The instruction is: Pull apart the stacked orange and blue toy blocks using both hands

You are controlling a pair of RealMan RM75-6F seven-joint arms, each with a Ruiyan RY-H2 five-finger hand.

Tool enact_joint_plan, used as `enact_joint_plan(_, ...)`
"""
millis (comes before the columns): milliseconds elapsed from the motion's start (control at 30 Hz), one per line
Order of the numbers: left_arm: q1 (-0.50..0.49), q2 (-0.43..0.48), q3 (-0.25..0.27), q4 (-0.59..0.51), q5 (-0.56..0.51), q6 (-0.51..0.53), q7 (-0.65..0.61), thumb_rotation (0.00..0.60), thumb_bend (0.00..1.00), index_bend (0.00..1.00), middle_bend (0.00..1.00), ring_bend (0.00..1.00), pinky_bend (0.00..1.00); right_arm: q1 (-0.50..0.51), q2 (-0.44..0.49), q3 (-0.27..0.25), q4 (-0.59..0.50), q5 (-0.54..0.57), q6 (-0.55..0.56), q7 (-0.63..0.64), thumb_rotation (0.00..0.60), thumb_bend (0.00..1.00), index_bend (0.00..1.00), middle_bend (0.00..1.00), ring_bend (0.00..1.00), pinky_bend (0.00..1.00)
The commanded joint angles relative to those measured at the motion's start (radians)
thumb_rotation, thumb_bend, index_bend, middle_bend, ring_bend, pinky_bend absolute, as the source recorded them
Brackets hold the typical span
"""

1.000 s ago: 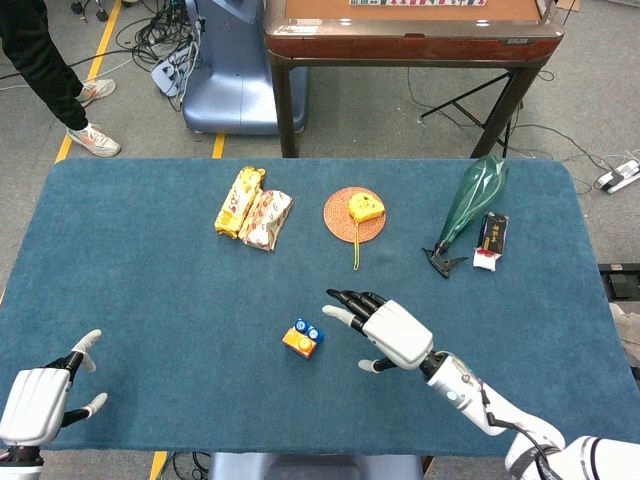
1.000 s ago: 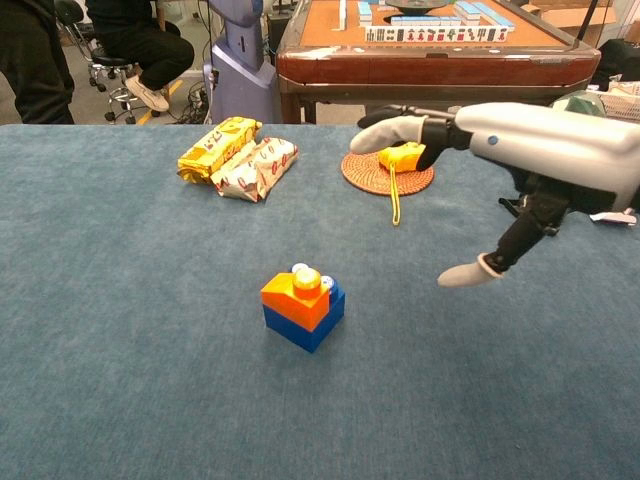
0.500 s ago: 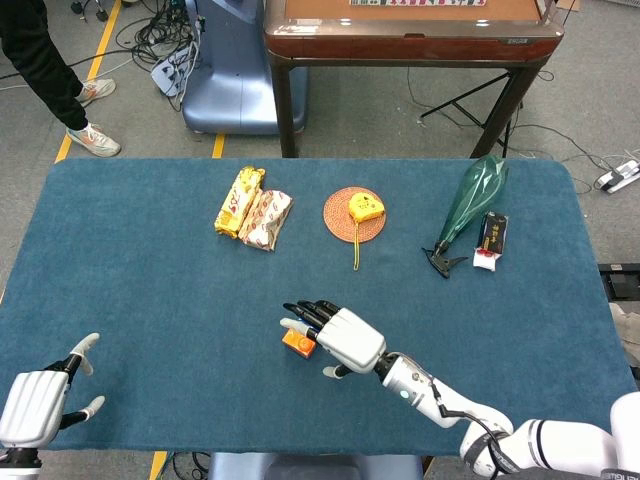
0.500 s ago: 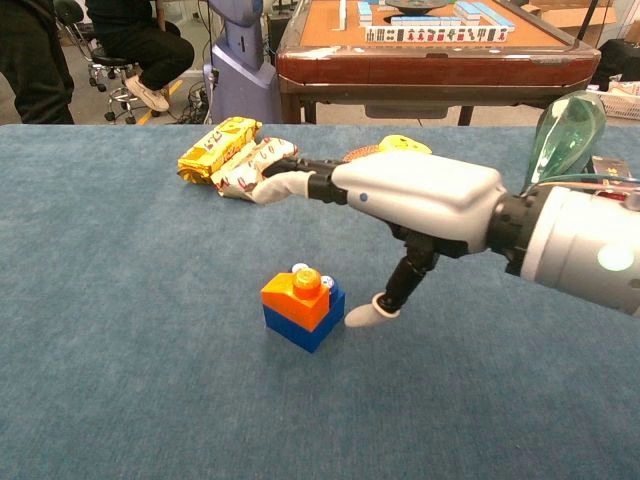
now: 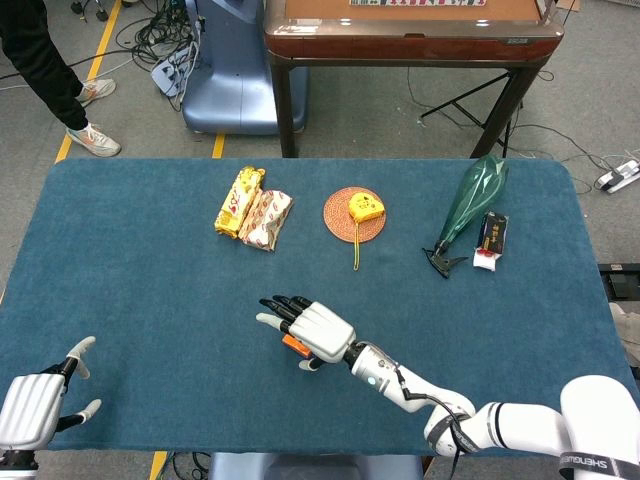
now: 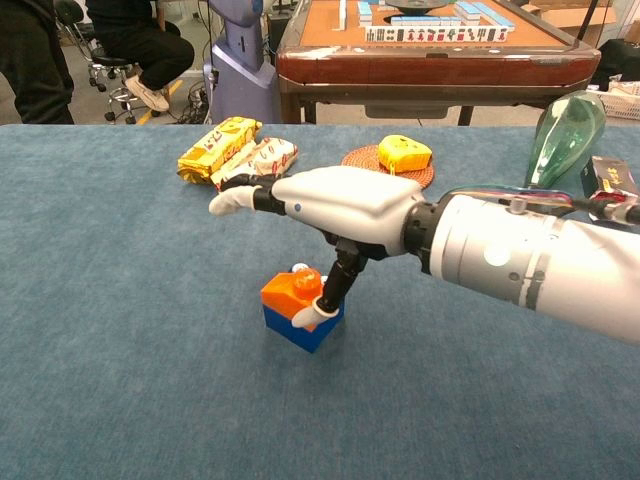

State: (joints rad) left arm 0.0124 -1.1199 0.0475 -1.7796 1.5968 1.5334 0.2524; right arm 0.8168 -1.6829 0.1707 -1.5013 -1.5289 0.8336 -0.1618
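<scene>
The right hand (image 6: 340, 205) is hovering over the stacked orange and blue toy blocks (image 6: 298, 309) at lower centre of the surface (image 5: 150, 280), fingers (image 5: 275, 303) spread wide, thumb tip touching the stack. The left hand (image 5: 25, 410) is hovering at the lower left corner, fingers apart, holding nothing.

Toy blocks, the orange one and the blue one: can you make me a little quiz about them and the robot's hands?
1. True or false: the orange toy block sits on top of the blue toy block.
2. Which hand reaches over the stacked blocks? A: the white right hand. B: the white left hand. C: both.
3. Fill in: the yellow tape measure lies on a round woven ____.

Key
1. True.
2. A. The left hand waits at the near table edge.
3. Coaster.
</scene>
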Motion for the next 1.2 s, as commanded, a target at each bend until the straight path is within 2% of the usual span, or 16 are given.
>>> enact_joint_plan(33,0.0,0.0,0.001,0.002,0.0,-0.001,-0.001,0.6,0.15,0.18,0.47,0.59,0.79,0.018,-0.019,0.007,0.024,0.018,-0.01,0.003,0.6,0.0,0.08,0.0,0.02,0.16)
enact_joint_plan(433,0.003,-0.004,0.004,0.006,-0.004,-0.004,-0.005,0.6,0.15,0.18,0.47,0.59,0.79,0.052,-0.043,-0.002,0.078,0.059,-0.022,-0.005,0.6,0.0,0.08,0.0,0.02,0.16)
enact_joint_plan(1200,-0.005,-0.01,0.005,-0.009,-0.003,-0.02,0.016,0.6,0.15,0.18,0.47,0.59,0.79,0.038,0.038,-0.036,0.066,0.132,-0.009,-0.075,0.6,0.0,0.08,0.0,0.02,0.16)
